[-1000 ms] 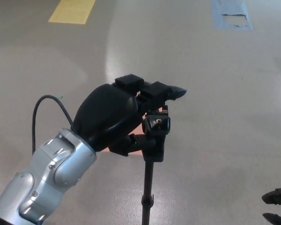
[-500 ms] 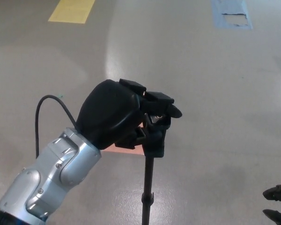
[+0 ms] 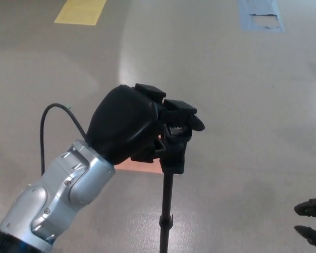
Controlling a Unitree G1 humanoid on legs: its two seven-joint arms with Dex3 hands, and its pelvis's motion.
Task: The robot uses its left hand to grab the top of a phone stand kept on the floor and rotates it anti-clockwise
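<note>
A black phone stand rises from the bottom of the head view, its thin pole (image 3: 167,211) ending in a blocky black top (image 3: 175,150). My left hand (image 3: 134,124) comes in from the lower left on a silver forearm and is shut on the stand's top, fingers (image 3: 184,112) curled over it from above. The hand hides most of the top's left side. Only the fingertips of my right hand (image 3: 312,221) show at the bottom right edge, far from the stand; they stand apart, open and empty.
The floor is glossy grey with light glare. A yellow tape patch (image 3: 81,11) lies at the top left and a blue one (image 3: 259,15) at the top right. An orange-pink marker (image 3: 139,166) lies on the floor under my left hand. A black cable (image 3: 55,118) loops off the forearm.
My left hand closed its fingers down over the stand's top and turned with it; the top's round knob, seen facing me earlier, is now hidden.
</note>
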